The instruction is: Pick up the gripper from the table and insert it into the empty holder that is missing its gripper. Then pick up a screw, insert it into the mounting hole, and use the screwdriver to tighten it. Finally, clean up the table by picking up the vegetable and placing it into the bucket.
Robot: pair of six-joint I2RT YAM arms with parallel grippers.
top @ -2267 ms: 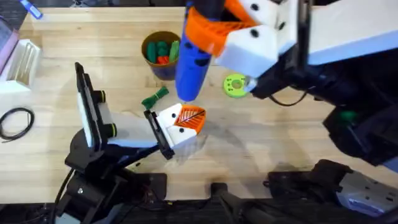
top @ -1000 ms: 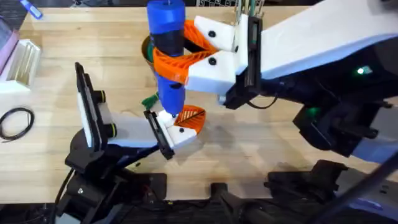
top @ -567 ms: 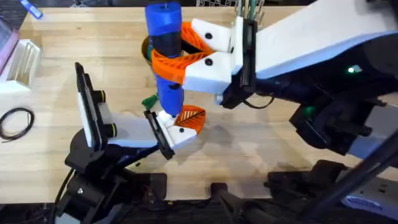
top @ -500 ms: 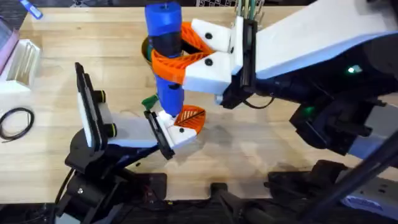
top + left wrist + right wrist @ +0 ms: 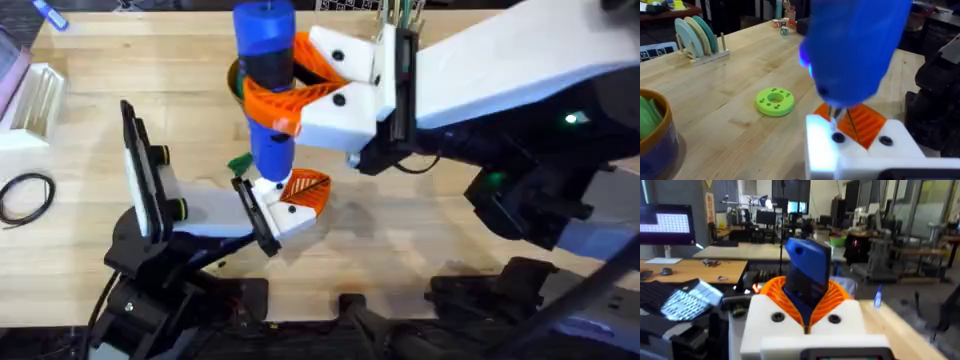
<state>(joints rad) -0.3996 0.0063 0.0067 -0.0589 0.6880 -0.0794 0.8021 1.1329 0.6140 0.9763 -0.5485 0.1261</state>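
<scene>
Blue screwdriver (image 5: 266, 95) stands upright, clamped in the right gripper (image 5: 290, 85), tip down on the holder (image 5: 280, 205).

Overhead: the right gripper's orange fingers (image 5: 275, 100) are closed around the screwdriver's body. The orange gripper (image 5: 307, 190) sits seated in the holder, just right of the screwdriver's tip. The vegetable (image 5: 240, 161) lies on the table (image 5: 450, 240) just left of the screwdriver; the bucket (image 5: 236, 78) stands behind the screwdriver, largely hidden by it. Left wrist: the screwdriver's thin tip (image 5: 836, 117) meets a dark screw hole (image 5: 838, 137) in the white holder block, the orange ribbed finger just beyond; a green disc (image 5: 775, 101) lies to the side of the screwdriver. Whether the left gripper's fingers are apart or together cannot be told. Right wrist: orange pads (image 5: 774, 292) press both sides of the screwdriver.
</scene>
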